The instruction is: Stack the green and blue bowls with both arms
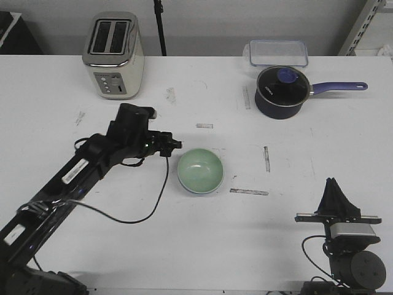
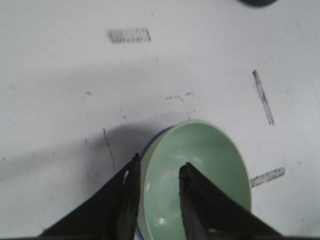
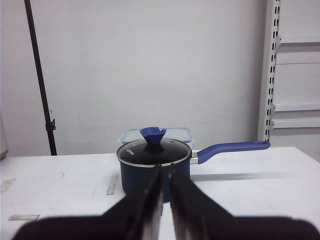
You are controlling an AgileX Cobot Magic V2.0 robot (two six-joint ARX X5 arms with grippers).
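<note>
The pale green bowl [image 1: 200, 169] sits at the table's middle, nested in the blue bowl [image 1: 198, 192], of which only a thin rim shows beneath it. In the left wrist view the green bowl [image 2: 210, 170] fills the lower centre, with a sliver of the blue bowl [image 2: 151, 144] at its edge. My left gripper [image 1: 177, 145] is above the stack's back left side and part open [image 2: 160, 161], well clear of the bowls. My right gripper [image 1: 334, 184] stands shut at the front right, pointing towards the saucepan [image 3: 166, 167], holding nothing.
A dark navy saucepan [image 1: 281, 91] with a lid and purple-blue handle stands at the back right, with a clear plastic box [image 1: 277, 52] behind it. A toaster [image 1: 114, 55] is at the back left. The left arm's cable [image 1: 141, 212] trails across the table.
</note>
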